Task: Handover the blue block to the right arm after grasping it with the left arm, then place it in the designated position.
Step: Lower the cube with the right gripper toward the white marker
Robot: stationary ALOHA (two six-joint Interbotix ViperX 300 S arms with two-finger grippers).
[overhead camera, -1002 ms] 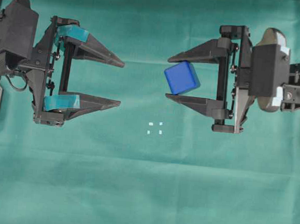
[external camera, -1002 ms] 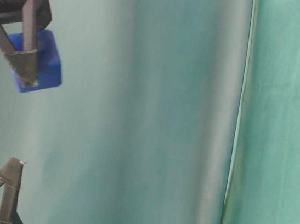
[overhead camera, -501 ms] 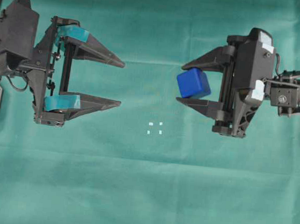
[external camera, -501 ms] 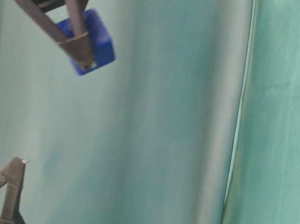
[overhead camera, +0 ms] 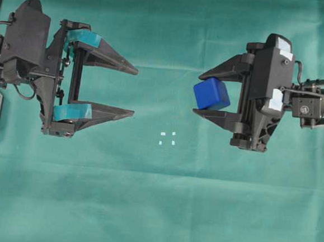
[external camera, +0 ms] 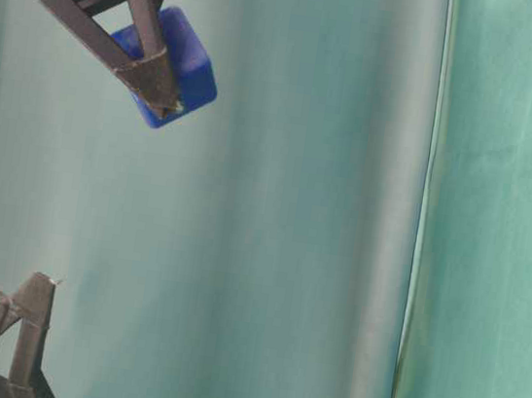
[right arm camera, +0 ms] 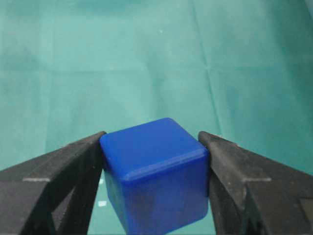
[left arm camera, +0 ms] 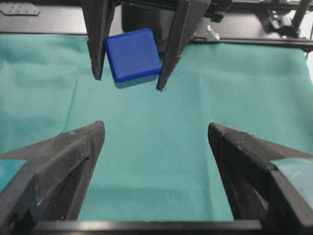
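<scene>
block point(overhead camera: 211, 94) in R gripper point(overhead camera: 200, 94), marks point(overhead camera: 167, 138) seemingly below-left

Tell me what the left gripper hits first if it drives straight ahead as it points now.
Probably the blue block, clamped in the right gripper dead ahead of the open left gripper. Only green cloth shows between; relative height is unclear.

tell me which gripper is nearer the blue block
Right. The right gripper has its fingers closed on the blue block; the left gripper stands open well off to the block's left.
</scene>
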